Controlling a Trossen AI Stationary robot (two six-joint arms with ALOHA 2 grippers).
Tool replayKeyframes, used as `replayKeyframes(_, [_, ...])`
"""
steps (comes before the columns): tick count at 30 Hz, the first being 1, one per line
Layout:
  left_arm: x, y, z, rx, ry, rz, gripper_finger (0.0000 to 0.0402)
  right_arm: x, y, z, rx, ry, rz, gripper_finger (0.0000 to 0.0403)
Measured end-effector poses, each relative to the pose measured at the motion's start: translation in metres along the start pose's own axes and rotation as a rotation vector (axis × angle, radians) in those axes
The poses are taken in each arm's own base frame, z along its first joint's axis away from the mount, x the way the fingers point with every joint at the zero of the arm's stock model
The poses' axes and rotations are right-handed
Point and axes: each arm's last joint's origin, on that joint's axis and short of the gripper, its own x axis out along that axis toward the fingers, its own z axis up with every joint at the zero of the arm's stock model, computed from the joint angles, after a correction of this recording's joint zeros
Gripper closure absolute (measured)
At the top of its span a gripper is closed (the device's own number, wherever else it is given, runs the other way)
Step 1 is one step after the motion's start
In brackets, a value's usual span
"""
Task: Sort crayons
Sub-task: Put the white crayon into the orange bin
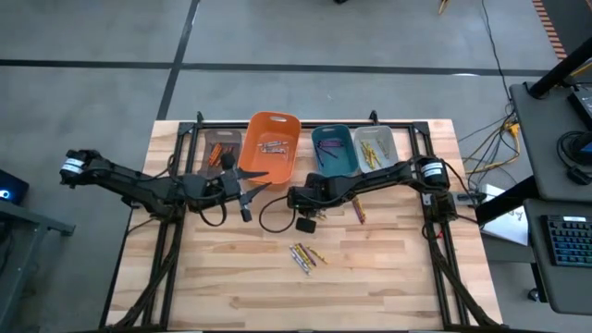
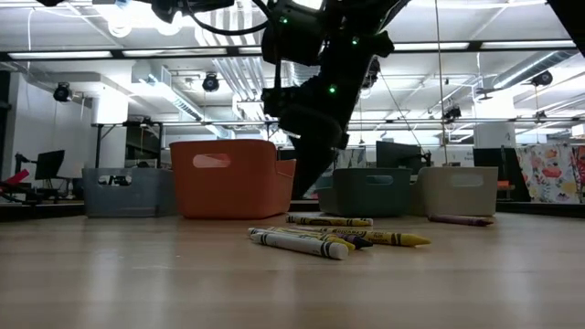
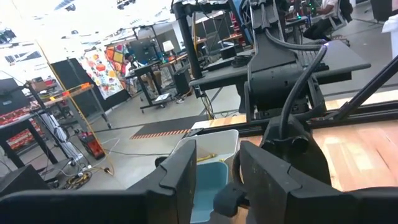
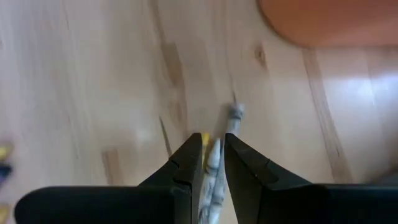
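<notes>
- Right gripper empty, just above greyish crayons, mid-frame in high view, just below the orange bin. Nothing lifted yet for carrying to a bin.
- Crayons on the table, seen between the fingers in right wrist view.
- Left gripper slightly apart, nothing in it, waiting left of center.
- Loose crayons lower center of table.

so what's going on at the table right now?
Crayon sorting, mid-run. The right hand is empty, reaching down over greyish crayons on the table near the orange bin. The left hand is open and empty in front of that bin. A small cluster of crayons is still loose on the table, plus a couple near the teal bin. Several crayons are already in the bins.
</notes>
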Motion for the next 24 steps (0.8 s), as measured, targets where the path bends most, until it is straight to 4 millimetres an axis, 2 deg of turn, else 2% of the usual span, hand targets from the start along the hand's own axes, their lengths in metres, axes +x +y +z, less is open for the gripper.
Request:
replayKeyframes(8, [0.0, -0.0004, -0.0014, 0.008, 0.013, -0.004, 0.0294, 0.0007, -0.0001, 0.0045, 0.051, -0.057, -0.014, 0.034])
replayKeyframes(17, [0.0, -0.0004, -0.002, 0.011, 0.019, 0.001, 0.0294, 0.0022, -0.0005, 0.0006, -0.036, -0.031, -0.023, 0.0293])
replayKeyframes(24, [-0.0004, 0.0014, -0.006, 0.034, 0.078, 0.086, 0.0294, 0.003, -0.0004, 0.0002, -0.02, -0.035, -0.022, 0.028])
